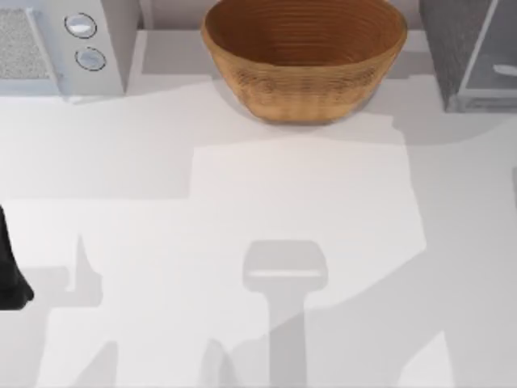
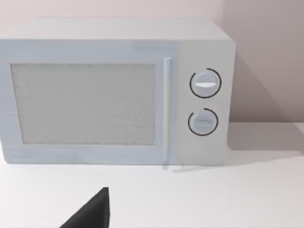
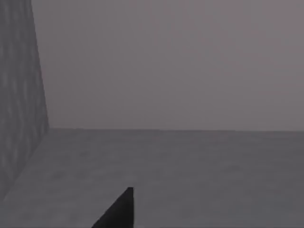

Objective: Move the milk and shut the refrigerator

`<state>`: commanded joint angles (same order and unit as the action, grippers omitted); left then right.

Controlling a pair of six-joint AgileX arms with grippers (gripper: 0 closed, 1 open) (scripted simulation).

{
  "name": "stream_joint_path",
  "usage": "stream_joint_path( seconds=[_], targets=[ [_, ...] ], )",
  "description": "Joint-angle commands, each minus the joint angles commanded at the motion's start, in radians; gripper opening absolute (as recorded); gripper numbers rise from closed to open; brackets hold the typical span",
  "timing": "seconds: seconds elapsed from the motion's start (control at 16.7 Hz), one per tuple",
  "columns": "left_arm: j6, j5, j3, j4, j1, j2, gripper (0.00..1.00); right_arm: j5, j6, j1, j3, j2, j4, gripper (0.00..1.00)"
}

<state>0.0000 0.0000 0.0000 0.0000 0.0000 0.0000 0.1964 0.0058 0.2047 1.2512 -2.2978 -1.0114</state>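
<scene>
- The fridge point(image 1: 467, 48) stands at the far right corner of the worktop point(image 1: 242, 202). Its pale framed door point(image 1: 493, 69) appears swung out from the dark speckled cabinet, so the closing step looks not yet done.
- The milk cannot be located from where I stand; whether it sits inside the fridge or elsewhere cannot be told.
- The basket point(image 1: 304, 56) sits at the far middle of the worktop, between the microwave point(image 1: 56, 40) at the far left and the fridge. It is well apart from both arms.
- The left arm point(image 1: 10, 275) rests at the left edge of the worktop, low and drawn back, apparently parked. Its wrist camera faces the microwave front, with one dark fingertip point(image 2: 92, 211) in the lower frame. Whether the left fingers are spread or pressed together cannot be told.
- The right wrist camera faces a plain grey wall and floor, with a speckled grey panel point(image 3: 19, 95) at one side, probably the fridge. This suggests the right arm is held near the fridge, judged as staged for the milk or the door.
- One dark fingertip point(image 3: 118, 211) shows there; the state of the right fingers cannot be told.
</scene>
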Motion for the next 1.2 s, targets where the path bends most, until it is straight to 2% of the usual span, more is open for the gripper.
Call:
stream_joint_path(
  seconds=[0.66, 0.9, 1.2],
  targets=[
    [0.0, 0.0, 0.0, 0.0, 0.0, 0.0, 1.0, -0.001, 0.002, -0.012, -0.032, 0.062, 0.025, 1.0],
    [0.0, 0.0, 0.0, 0.0, 0.0, 0.0, 1.0, -0.015, 0.003, -0.037, -0.147, 0.292, 0.117, 1.0],
    [0.0, 0.0, 0.0, 0.0, 0.0, 0.0, 1.0, -0.054, -0.002, -0.075, -0.385, 0.776, 0.308, 1.0]
  ],
)
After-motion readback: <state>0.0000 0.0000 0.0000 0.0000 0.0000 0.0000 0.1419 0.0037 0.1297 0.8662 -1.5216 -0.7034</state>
